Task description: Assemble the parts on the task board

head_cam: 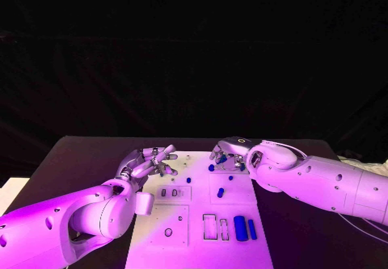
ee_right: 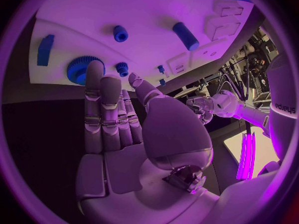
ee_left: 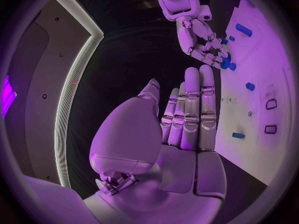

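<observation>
The white task board (head_cam: 198, 246) lies in the middle of the black table. Blue parts sit on it: a large gear (ee_right: 77, 70), a small gear (ee_right: 122, 68), a short peg (ee_right: 120, 33), a cylinder (ee_right: 186, 36) and a flat bar (ee_right: 45, 50). Nearer me lie a thick cylinder (head_cam: 240, 227) and a thin one (head_cam: 252, 228). My right hand (head_cam: 229, 154) hovers at the board's far edge, fingers bent, tips over the large gear, holding nothing. My left hand (head_cam: 150, 162) is at the board's far left corner, fingers extended and empty (ee_left: 187, 119).
Rectangular and oval sockets (head_cam: 210, 227) are cut into the near half of the board. Small blue pegs (head_cam: 220, 192) stand mid-board between the hands. Black table (head_cam: 81, 157) surrounds the board on both sides.
</observation>
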Controlling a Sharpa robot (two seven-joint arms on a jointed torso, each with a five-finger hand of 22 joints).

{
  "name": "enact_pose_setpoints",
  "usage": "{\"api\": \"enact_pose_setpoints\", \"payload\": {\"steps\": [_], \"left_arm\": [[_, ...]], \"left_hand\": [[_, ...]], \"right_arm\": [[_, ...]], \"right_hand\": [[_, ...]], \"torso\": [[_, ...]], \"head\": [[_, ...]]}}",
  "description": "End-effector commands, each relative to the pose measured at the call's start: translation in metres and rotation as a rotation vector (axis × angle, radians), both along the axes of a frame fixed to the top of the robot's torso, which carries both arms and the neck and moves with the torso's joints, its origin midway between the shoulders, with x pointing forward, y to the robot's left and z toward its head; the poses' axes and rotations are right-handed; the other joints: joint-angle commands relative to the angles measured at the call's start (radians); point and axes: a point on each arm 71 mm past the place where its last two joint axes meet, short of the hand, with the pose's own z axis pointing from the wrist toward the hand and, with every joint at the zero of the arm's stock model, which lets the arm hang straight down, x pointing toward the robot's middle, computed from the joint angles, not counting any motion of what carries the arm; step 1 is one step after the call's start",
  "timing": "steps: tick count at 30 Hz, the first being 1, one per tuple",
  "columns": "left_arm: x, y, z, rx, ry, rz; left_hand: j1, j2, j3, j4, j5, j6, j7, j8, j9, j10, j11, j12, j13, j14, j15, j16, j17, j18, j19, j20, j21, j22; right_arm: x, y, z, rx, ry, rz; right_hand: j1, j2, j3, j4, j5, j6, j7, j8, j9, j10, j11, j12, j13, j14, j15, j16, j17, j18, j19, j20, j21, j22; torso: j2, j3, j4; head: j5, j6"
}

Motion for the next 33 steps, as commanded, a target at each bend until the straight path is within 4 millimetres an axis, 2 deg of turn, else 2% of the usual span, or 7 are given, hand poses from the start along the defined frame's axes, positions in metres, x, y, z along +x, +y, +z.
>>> {"api": "enact_pose_setpoints", "payload": {"steps": [1,7,11,16,25,29,33], "left_arm": [[-0.0021,-0.0043,0.0020,-0.021,0.009,-0.036],[-0.0035,-0.0059,0.0027,-0.024,0.012,-0.045],[-0.0038,-0.0061,0.0029,-0.024,0.015,-0.048],[-0.0041,-0.0061,0.0031,-0.024,0.017,-0.051],[-0.0040,-0.0062,0.0028,-0.023,0.025,-0.056],[-0.0040,-0.0062,0.0025,-0.022,0.029,-0.057],[-0.0042,-0.0067,0.0026,-0.023,0.030,-0.062]], "left_hand": [[-0.009,0.006,-0.009,-0.002,0.000,0.004,0.005,-0.006,-0.001,0.004,0.004,-0.004,0.002,-0.010,0.000,0.009,0.010,0.009,-0.004,-0.001,0.011,0.007],[-0.009,0.006,-0.010,-0.003,0.000,0.004,0.004,-0.006,-0.001,0.004,0.004,-0.004,0.003,-0.012,0.000,0.012,0.014,0.009,-0.003,-0.001,0.015,0.010],[-0.009,0.009,-0.013,-0.004,0.000,0.004,0.004,-0.008,-0.001,0.005,0.004,-0.006,0.005,-0.016,0.000,0.019,0.023,0.009,-0.002,-0.001,0.027,0.018],[-0.009,0.011,-0.014,-0.005,0.000,0.005,0.004,-0.010,-0.001,0.005,0.004,-0.008,0.007,-0.019,0.000,0.024,0.030,0.009,-0.001,-0.002,0.038,0.025],[-0.008,0.013,-0.015,-0.007,0.001,0.005,0.005,-0.010,0.000,0.005,0.004,-0.009,0.008,-0.022,0.000,0.028,0.035,0.009,-0.001,-0.002,0.044,0.030],[-0.008,0.013,-0.016,-0.007,0.001,0.005,0.005,-0.011,0.000,0.005,0.004,-0.009,0.008,-0.022,0.000,0.029,0.036,0.009,-0.002,-0.002,0.046,0.031],[-0.007,0.013,-0.017,-0.008,0.000,0.004,0.005,-0.012,-0.001,0.004,0.004,-0.010,0.008,-0.024,0.000,0.030,0.039,0.009,-0.003,-0.002,0.049,0.034]], "right_arm": [[0.0003,0.0013,-0.0016,-0.089,-0.025,-0.001],[-0.0006,0.0041,0.0000,-0.098,-0.042,0.003],[-0.0012,0.0057,0.0011,-0.101,-0.044,0.007],[-0.0015,0.0062,0.0024,-0.102,-0.044,0.009],[-0.0030,0.0089,0.0053,-0.088,-0.058,0.024],[-0.0029,0.0089,0.0065,-0.087,-0.073,0.023],[-0.0018,0.0076,0.0044,-0.118,-0.058,0.014]], "right_hand": [[0.000,-0.013,0.006,0.003,-0.008,-0.009,-0.001,-0.002,0.000,-0.008,0.001,-0.004,0.000,0.017,0.007,0.013,0.014,0.009,-0.007,0.001,0.010,0.005],[0.003,-0.015,0.012,0.013,-0.015,-0.006,-0.002,0.000,0.002,-0.008,0.000,-0.002,0.001,0.019,0.008,0.055,0.057,0.011,-0.015,0.003,0.029,0.017],[0.006,-0.014,0.018,0.020,-0.020,-0.002,-0.003,0.001,0.003,-0.004,0.000,-0.001,0.001,0.020,0.007,0.075,0.077,0.011,-0.019,0.004,0.041,0.024],[0.010,-0.011,0.034,0.033,-0.045,0.010,-0.005,0.003,0.004,0.008,-0.002,0.000,0.001,0.020,0.005,0.103,0.105,0.012,-0.026,0.004,0.060,0.036],[0.023,-0.006,0.081,0.058,-0.075,0.045,-0.011,0.010,0.009,0.046,-0.011,0.003,0.002,0.031,-0.003,0.194,0.199,0.014,-0.031,-0.001,0.102,0.061],[0.047,0.003,0.124,0.059,-0.112,0.068,-0.014,0.015,0.012,0.071,-0.018,0.004,0.002,0.033,-0.009,0.232,0.238,0.014,-0.032,-0.007,0.124,0.075],[0.047,-0.012,0.149,0.066,-0.119,0.072,-0.013,0.010,0.012,0.076,-0.017,-0.002,0.001,0.028,-0.009,0.242,0.245,0.013,-0.041,-0.007,0.141,0.086]], "torso": [[0.013,-0.0019,0.0074],[0.020,-0.0046,0.0106],[0.025,-0.0036,0.0121],[0.028,-0.0043,0.0136],[0.034,-0.0052,0.0156],[0.036,-0.0056,0.0161],[0.039,-0.0066,0.0170]], "head": [[-0.007,0.001],[-0.015,0.002],[-0.017,0.005],[-0.019,0.002],[-0.018,-0.002],[-0.019,-0.003],[-0.022,-0.004]]}}
